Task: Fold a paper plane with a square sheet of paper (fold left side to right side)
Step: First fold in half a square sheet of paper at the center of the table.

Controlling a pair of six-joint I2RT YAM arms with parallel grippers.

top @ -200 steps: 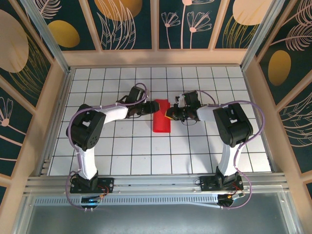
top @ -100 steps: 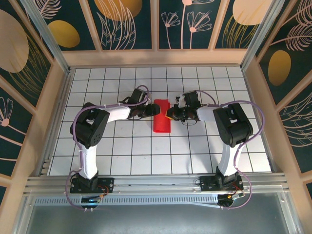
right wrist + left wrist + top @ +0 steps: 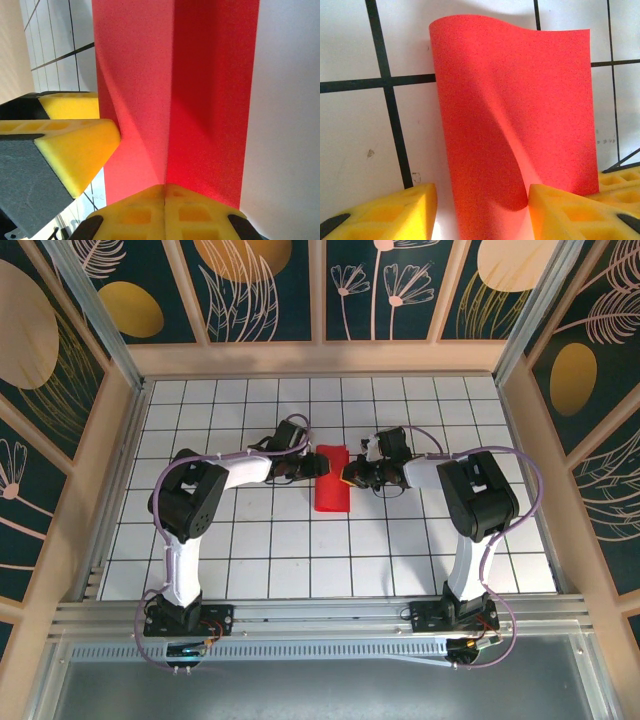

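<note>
The square sheet of paper (image 3: pixel 331 492) is bright red and lies doubled over into a narrow upright strip mid-table. In the left wrist view the paper (image 3: pixel 520 95) bulges in a soft curve instead of lying flat. My left gripper (image 3: pixel 311 468) is at the strip's left edge. It stands open (image 3: pixel 482 202), its yellow fingers (image 3: pixel 570 212) either side of the paper's near edge, the right one touching the bulge. My right gripper (image 3: pixel 348 473) is at the strip's right edge. It is shut (image 3: pixel 165 192) on the paper's (image 3: pixel 210 100) stacked edges.
The white gridded tabletop (image 3: pixel 400 550) spreads round the paper on all sides. Wooden walls (image 3: pixel 520 410) close it in at left, right and back. A metal rail (image 3: pixel 320 615) with both arm bases runs along the near edge.
My left arm has lowered its gripper a little at the paper's left edge, and its jaws have narrowed somewhat. The right gripper and the paper have stayed where they were.
</note>
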